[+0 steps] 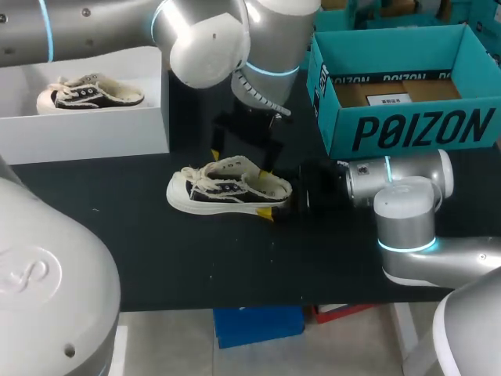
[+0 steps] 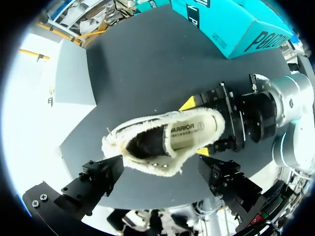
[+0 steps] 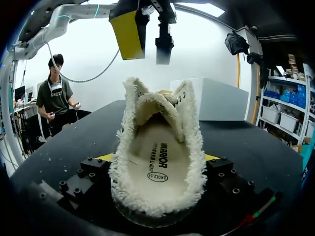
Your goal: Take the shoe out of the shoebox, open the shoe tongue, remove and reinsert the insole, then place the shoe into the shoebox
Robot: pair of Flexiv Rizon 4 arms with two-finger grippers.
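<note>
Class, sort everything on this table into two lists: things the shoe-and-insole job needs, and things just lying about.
Belongs to the job:
shoe on the table
insole inside it
white shoebox
left hand, open above the shoe
right hand, gripping the heel

Probably just lying about:
second shoe, in the white shoebox
teal box

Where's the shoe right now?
In the head view the shoe sits mid-table, its heel held by the right gripper, with the open left gripper hovering above it.
</note>
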